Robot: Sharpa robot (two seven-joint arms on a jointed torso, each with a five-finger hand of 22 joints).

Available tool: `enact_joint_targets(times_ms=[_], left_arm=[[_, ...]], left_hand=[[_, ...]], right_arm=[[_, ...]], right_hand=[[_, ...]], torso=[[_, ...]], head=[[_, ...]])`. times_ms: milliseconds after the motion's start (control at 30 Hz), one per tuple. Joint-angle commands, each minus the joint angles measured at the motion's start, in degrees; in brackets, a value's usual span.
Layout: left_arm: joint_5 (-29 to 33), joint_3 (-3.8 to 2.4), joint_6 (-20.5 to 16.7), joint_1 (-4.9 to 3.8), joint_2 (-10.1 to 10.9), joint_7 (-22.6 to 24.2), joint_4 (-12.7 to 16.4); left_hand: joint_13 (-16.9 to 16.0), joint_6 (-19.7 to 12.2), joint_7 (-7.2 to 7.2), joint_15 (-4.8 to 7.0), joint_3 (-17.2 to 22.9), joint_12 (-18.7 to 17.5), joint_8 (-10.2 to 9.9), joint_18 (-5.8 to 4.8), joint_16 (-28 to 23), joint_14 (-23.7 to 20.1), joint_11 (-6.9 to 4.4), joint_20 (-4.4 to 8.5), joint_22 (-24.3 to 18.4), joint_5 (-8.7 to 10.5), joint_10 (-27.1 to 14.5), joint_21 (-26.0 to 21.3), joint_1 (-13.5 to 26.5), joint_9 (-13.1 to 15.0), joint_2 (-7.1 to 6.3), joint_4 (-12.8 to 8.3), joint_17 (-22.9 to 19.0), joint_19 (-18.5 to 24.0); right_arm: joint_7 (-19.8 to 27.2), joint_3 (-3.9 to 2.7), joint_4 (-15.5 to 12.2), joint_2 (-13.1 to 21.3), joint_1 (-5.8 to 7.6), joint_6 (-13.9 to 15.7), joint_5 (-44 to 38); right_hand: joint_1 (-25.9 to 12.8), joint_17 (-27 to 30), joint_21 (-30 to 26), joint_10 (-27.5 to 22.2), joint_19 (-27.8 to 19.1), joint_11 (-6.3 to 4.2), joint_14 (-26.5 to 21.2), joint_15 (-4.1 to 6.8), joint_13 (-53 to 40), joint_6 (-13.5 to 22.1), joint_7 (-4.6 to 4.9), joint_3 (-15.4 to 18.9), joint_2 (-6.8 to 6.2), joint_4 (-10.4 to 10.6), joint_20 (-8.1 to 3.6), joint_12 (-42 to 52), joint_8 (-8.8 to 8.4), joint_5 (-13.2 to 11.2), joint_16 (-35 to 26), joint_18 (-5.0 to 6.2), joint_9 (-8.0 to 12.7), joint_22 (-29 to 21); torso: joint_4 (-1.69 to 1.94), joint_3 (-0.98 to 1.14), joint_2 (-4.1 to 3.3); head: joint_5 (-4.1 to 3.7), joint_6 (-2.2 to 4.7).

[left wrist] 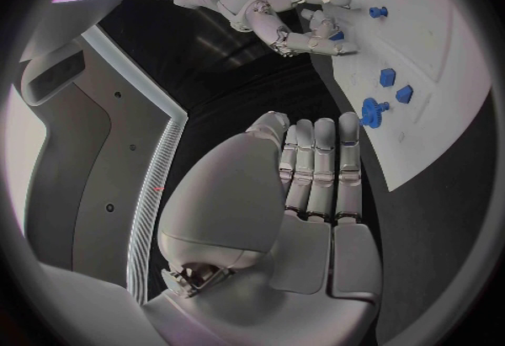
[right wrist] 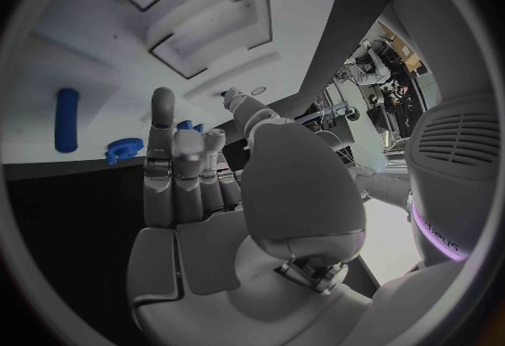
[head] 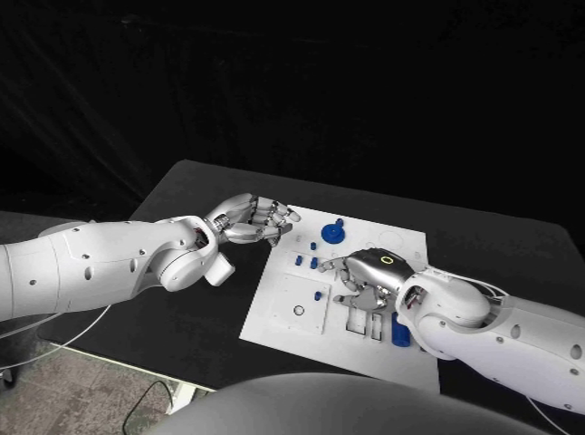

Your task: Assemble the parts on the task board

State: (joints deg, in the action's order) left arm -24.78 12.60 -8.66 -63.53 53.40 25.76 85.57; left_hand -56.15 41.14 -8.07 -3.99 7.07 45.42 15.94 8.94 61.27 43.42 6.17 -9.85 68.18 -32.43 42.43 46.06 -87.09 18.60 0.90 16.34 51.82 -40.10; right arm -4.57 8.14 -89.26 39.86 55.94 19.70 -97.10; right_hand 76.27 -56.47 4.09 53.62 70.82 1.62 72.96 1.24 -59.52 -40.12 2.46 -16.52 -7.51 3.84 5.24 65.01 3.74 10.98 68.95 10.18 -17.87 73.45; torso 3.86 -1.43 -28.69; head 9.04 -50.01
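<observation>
White arms, silver hands

Matt white task board, glossy blue parts (plastic-looking).

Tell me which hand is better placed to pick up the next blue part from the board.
The right hand, probably: it is over the task board with blue parts beside its fingers. The left hand hovers at the board's edge, holding nothing.
</observation>
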Motion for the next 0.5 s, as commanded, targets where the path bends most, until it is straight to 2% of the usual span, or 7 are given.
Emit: enact_joint_targets(times_ms=[33, 167, 233, 367, 500], left_arm=[[1.7, -0.03, -0.8, -0.03, 0.0, 2.4, 0.2], [2.4, -0.04, -2.7, -0.03, 0.3, 4.8, 0.5], [2.9, -0.04, -3.8, -0.03, 0.2, 6.2, 0.5], [3.7, -0.04, -5.1, -0.03, -0.1, 8.4, 0.3], [4.2, -0.03, -5.9, -0.01, -0.8, 9.9, -0.2]], left_hand=[[1.5, 0.0, -0.42, -0.89, 0.2, -1.7, -0.2, 0.51, -2.5, -2.5, 0.79, -0.54, -0.9, 0.69, -1.6, -2.5, 1.5, 0.1, 0.08, 0.1, -1.8, 1.3], [3.7, -0.1, -0.33, -2.41, -0.7, -3.8, -0.3, 0.10, -6.2, -6.2, 1.95, -1.41, -2.7, 2.54, -3.9, -6.7, 3.3, 0.2, 0.09, 0.2, -4.6, 3.6], [4.3, 0.0, -0.35, -2.61, -1.2, -4.2, -0.4, -0.05, -7.7, -7.7, 2.05, -1.74, -3.5, 3.31, -5.2, -8.6, 4.1, 0.2, 0.12, 0.4, -5.8, 4.6], [5.7, -0.8, -0.21, -3.09, -3.0, -4.8, -0.8, -0.22, -11.0, -12.1, 2.25, -2.37, -6.5, 4.65, -9.1, -14.6, 5.7, 0.1, 0.17, 0.5, -8.7, 8.1], [7.7, -2.2, -0.20, -3.25, -5.5, -4.9, -0.8, 0.01, -14.8, -17.3, 2.06, -3.11, -10.6, 6.34, -14.6, -21.7, 6.2, 0.3, 0.84, 0.4, -12.5, 11.2]], right_arm=[[1.7, -0.22, -1.8, 2.2, 1.92, 5.6, 6.0], [1.9, -0.31, -3.4, 5.0, 4.83, 6.5, 12.6], [1.7, -0.33, -3.8, 6.3, 6.28, 6.4, 15.4], [1.3, -0.34, -3.8, 8.1, 8.05, 5.9, 18.6], [1.2, -0.30, -3.4, 9.3, 8.72, 4.6, 20.4]], right_hand=[[0.5, -0.2, -0.3, 1.2, 0.5, -0.20, 0.3, 0.29, -0.6, -0.9, 0.68, 0.3, 0.16, 0.6, -0.13, 0.7, 0.73, -0.2, 0.1, 0.30, 0.3, -0.2], [1.1, -0.6, -0.3, 2.2, 0.9, -0.42, 0.8, 0.51, -1.1, -3.2, 1.74, 0.3, 0.46, 1.1, -0.33, 1.2, 1.86, 1.1, 0.4, 0.30, 0.5, -0.4], [1.3, -0.6, -0.3, 2.4, 1.0, -0.44, 0.9, 0.54, -1.2, -3.9, 1.98, 0.2, 0.52, 1.2, -0.39, 1.2, 2.18, 1.7, 0.5, 0.29, 0.5, -0.4], [1.4, -0.6, -0.3, 3.0, 1.2, -0.41, 1.1, 0.55, -1.6, -5.8, 2.52, 0.0, 0.64, 1.5, -0.45, 1.6, 3.16, 2.4, 0.5, 0.26, 0.4, -0.6], [1.6, -0.9, -0.3, 3.8, 1.3, -0.39, 1.3, 0.55, -2.1, -6.4, 2.68, -0.1, 0.74, 1.6, -0.47, 2.1, 3.48, 2.8, 0.7, 0.27, 0.4, -0.6]], torso=[[-0.01, 0.02, 0.10], [-0.07, 0.03, 0.11], [0.01, 0.06, 0.13], [-0.09, 0.02, 0.05], [-0.03, 0.04, -0.07]], head=[[-0.91, 0.01], [-1.60, 0.01], [-1.94, 0.01], [-2.45, 0.01], [-3.14, 0.01]])
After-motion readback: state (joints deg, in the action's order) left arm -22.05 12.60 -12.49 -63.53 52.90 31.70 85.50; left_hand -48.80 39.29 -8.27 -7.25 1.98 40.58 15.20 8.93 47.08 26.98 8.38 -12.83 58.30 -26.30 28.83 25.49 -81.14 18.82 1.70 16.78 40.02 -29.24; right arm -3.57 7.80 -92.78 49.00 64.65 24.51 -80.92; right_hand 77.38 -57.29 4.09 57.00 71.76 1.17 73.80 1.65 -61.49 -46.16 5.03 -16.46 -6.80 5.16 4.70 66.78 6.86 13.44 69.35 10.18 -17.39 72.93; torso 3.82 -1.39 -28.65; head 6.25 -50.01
